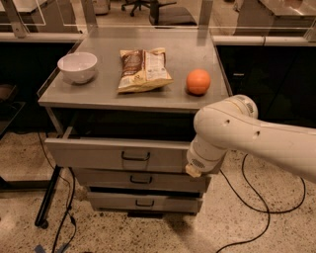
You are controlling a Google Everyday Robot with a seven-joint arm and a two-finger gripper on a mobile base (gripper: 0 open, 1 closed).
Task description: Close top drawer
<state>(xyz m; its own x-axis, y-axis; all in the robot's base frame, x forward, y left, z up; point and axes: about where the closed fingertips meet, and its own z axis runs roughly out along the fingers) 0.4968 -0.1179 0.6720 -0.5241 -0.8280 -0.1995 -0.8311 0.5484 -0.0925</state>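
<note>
Three grey metal drawers stack in one cabinet, and the top drawer (pixel 98 153) sits directly beneath the cabinet top, pulled forward so that a dark gap shows behind its front panel. Its front is flat, wide and the tallest of the three, with a small dark wire handle (pixel 135 157) at its centre. The middle drawer (pixel 108 179) and the bottom drawer (pixel 113 201) lie further back, each with a similar handle. At the right end of the top drawer's front, the gripper (pixel 193 170) shows only as a pale tip below the bulky white arm (pixel 232 128), at or just before the panel; whether it touches cannot be told. Most of the gripper is hidden by the arm, so how far it is open cannot be told, and nothing is seen held in it. On the grey cabinet top (pixel 98 91) stand, left to right, a white bowl (pixel 77 66), a snack bag (pixel 143 69) lying flat, and an orange (pixel 198 81), all apart from one another. Speckled floor (pixel 19 163) surrounds the cabinet, with black cables (pixel 247 197) trailing across it on both sides. Dark counters flank the unit, and an office chair (pixel 168 12) stands behind.
</note>
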